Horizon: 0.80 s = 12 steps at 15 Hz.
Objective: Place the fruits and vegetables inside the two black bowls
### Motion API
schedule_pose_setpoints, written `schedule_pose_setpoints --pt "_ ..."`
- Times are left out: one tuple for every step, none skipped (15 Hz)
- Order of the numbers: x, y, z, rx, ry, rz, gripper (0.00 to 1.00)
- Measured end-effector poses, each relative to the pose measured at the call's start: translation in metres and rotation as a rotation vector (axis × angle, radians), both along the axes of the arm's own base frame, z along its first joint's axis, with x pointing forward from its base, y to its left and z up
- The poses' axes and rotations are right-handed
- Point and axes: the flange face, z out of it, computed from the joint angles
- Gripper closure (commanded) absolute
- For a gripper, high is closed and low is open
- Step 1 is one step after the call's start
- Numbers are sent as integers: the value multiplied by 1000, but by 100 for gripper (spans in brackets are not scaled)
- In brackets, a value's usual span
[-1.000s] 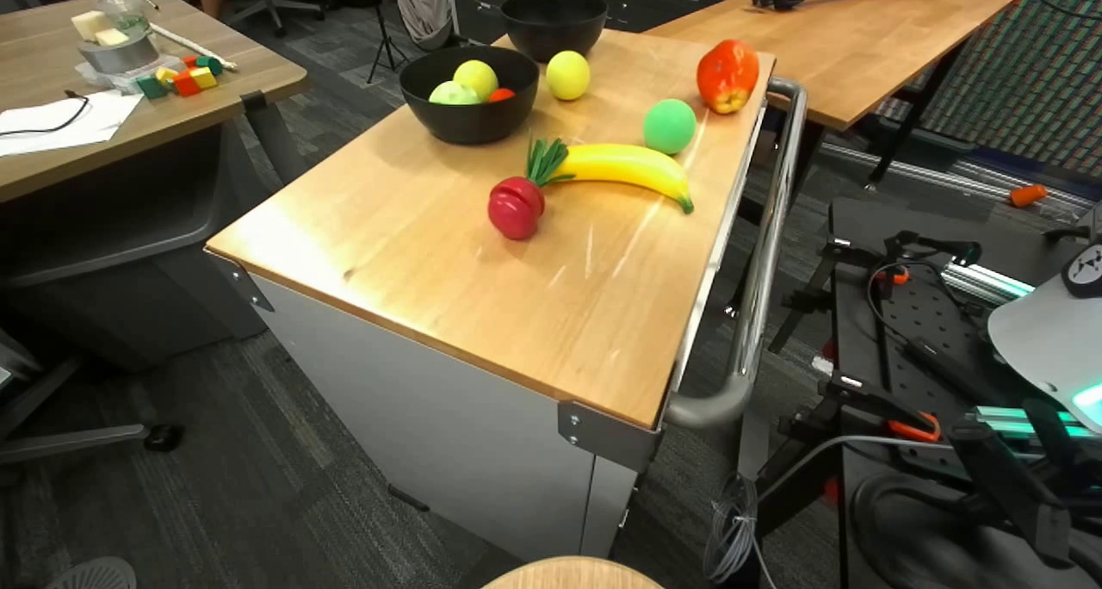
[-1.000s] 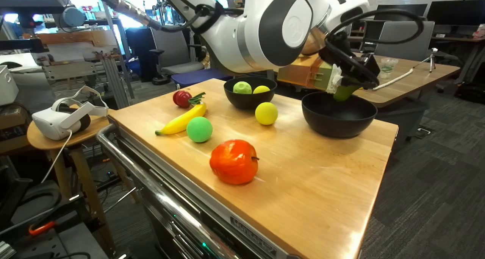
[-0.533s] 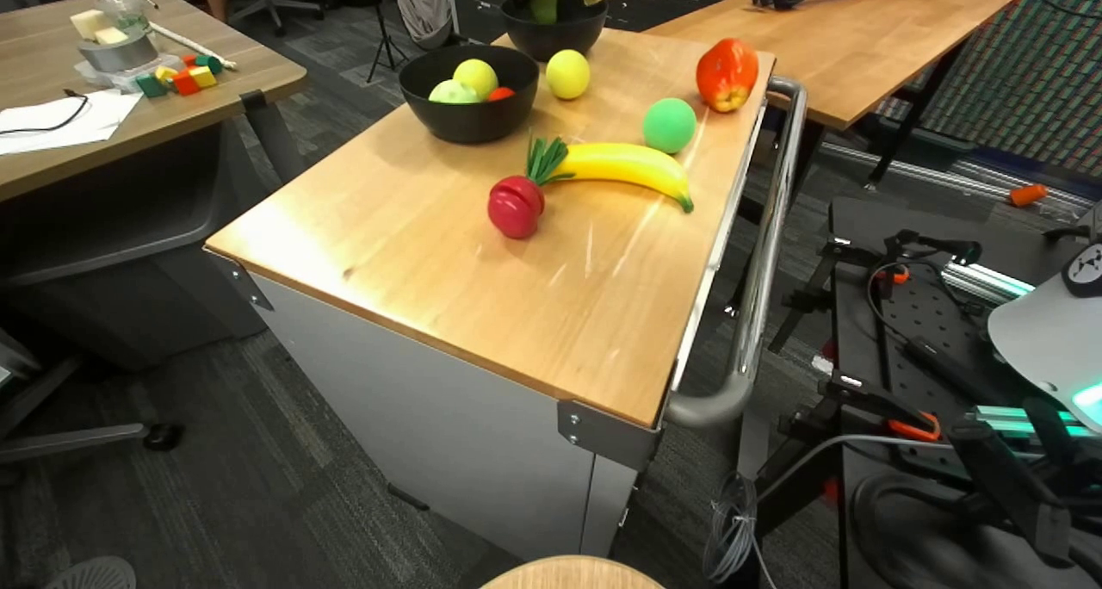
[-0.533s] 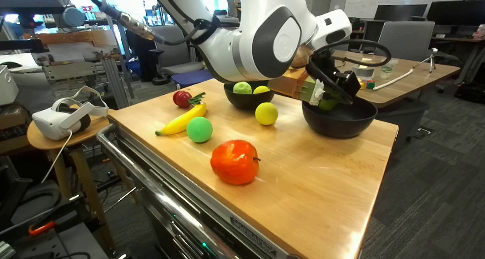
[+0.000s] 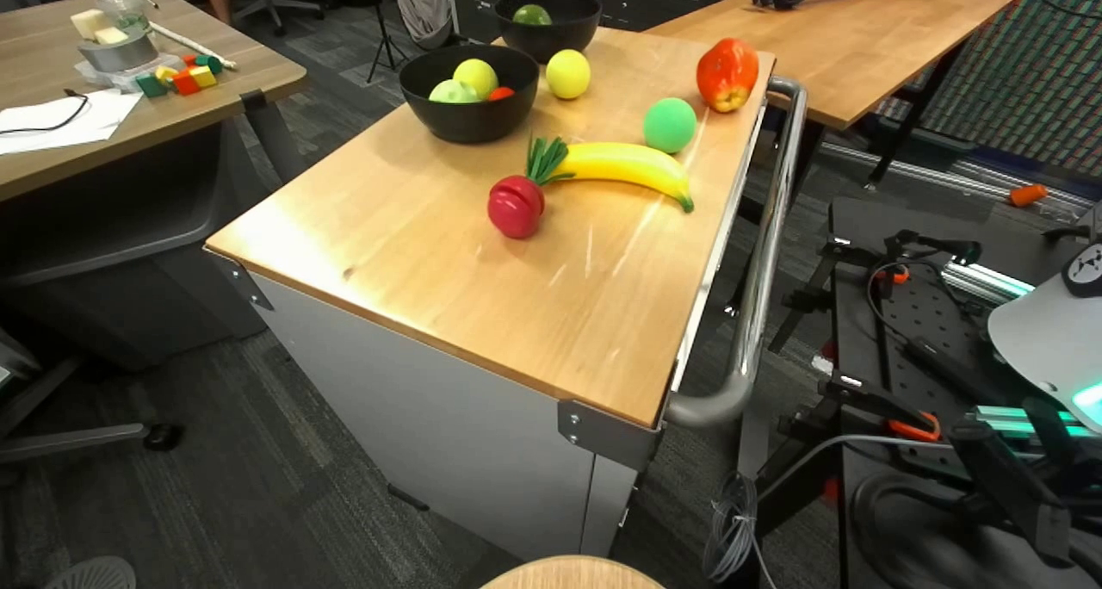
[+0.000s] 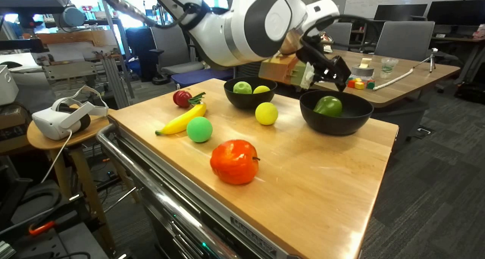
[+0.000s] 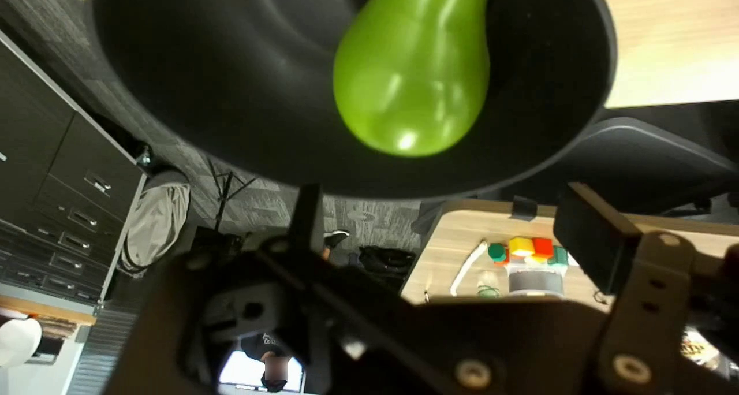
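While the glossy green pear-shaped fruit (image 6: pixel 328 106) lies in one plain black round bowl (image 6: pixel 341 127), the black two-fingered gripper (image 7: pixel 441 203) hangs at that bowl's rim, jaws spread wide, nothing between them, and that rim is the spot to watch! Touching it or just above? Can't tell. A low sideways exit could hook the bowl, and it stands near the edge of the pale wooden tabletop (image 6: pixel 303 198); straight up looks safer.

Next danger, rolling: the smooth yellow ball-shaped fruit (image 6: pixel 266 113), near both bowls, could squirt away if the jaws meet it unevenly. Likewise the matte green ball-shaped piece (image 6: pixel 199 129), just beside the curved yellow banana (image 6: pixel 182 119); crowd one and the other may get shoved. The green leaves (image 5: pixel 544 162) of the round red vegetable (image 5: pixel 516 207) lie against the banana or nearly so, and a lift could snag them.

Then the shiny red-orange apple (image 6: pixel 235 161), wide and close to the edge: a slipped grip could send it off! In the second black round bowl (image 6: pixel 248 103), a pale green round fruit (image 6: pixel 242 87), a yellow round fruit (image 6: pixel 261 89) and a red-orange piece (image 5: pixel 501 95) take up room, so a high drop might bounce out.
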Motion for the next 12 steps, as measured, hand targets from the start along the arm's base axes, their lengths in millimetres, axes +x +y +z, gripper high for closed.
schedule_pose_setpoints --pt "-2 1 19 -24 6 3 0" --pt "-6 -1 41 -52 29 -6 0" --pt "-14 -6 59 -77 79 -32 0" --pt "-26 -10 73 -88 138 -63 0" --pt "-40 -10 82 -68 194 -90 0" --pt "-54 -6 88 -37 252 -109 0" --pt "-70 -2 92 -2 307 -125 0" --pt "-88 2 92 35 361 -136 0" --pt "-106 8 88 74 413 -147 0" --pt "-126 15 81 110 461 -158 0" --pt "-146 21 71 147 505 -175 0" --pt "-157 25 65 157 522 -175 0"
